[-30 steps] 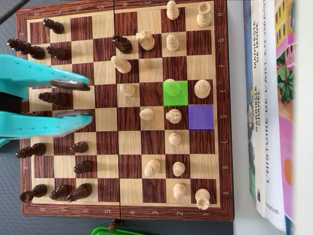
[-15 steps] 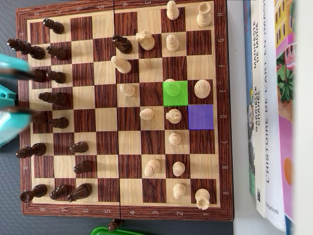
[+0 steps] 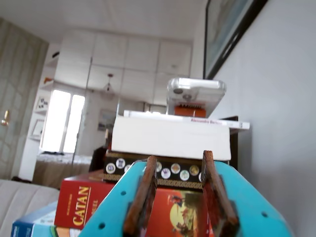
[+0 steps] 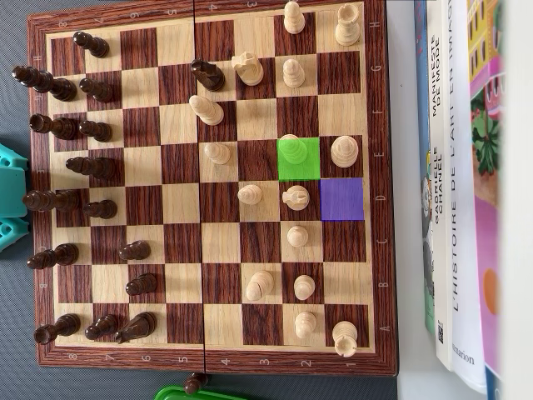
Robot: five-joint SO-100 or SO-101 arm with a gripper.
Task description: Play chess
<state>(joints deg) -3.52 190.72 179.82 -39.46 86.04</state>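
A dark grey table [image 4: 17, 333] carried a wooden chessboard [image 4: 212, 362], the landmark here, which lay flat and filled most of the overhead view. Right of the chessboard the surface looked pale, and a row of books [image 4: 466, 192] lay there with their spines running along the board's right edge, just beside it. Below the chessboard's lower edge, near its middle fold, a green object [image 4: 187, 393] showed only partly at the frame's bottom, with a dark chess piece [image 4: 194, 384] touching the board's rim.
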